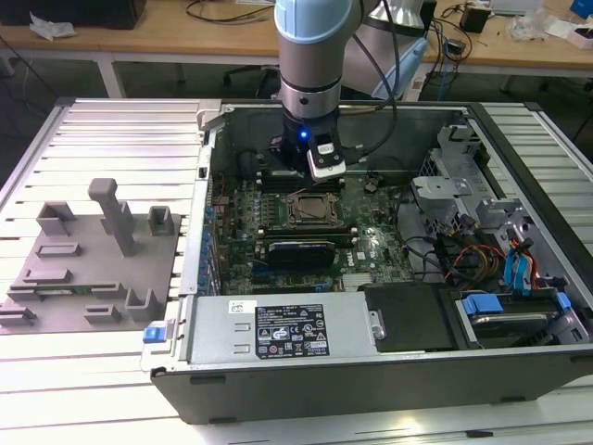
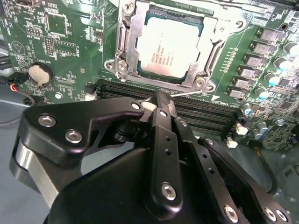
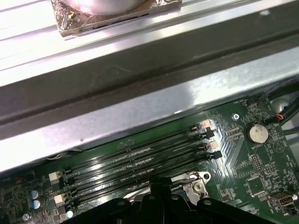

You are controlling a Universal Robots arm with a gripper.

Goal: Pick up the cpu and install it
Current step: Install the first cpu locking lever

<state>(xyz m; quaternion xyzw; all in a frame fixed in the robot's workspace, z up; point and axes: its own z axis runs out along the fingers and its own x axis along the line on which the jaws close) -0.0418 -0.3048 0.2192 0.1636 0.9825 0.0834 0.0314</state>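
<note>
Gripper [image 2: 159,100] up close in second wrist view, black fingers [image 2: 163,140] pressed together, holding nothing. Cpu [image 2: 169,50] sits flat inside socket [image 2: 125,42] on green board [image 2: 60,42], just past fingertips. In exterior view, arm [image 1: 313,56] hangs over open computer case [image 1: 389,371]; grey tray [image 1: 88,255] lies well apart, toward exterior view's left.

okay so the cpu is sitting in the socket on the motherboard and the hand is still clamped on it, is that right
Not quite. The cpu does sit in the socket on the motherboard, but the hand is not clamped on it. In the second wrist view its fingers are closed together beside the socket, apart from the chip.
</note>
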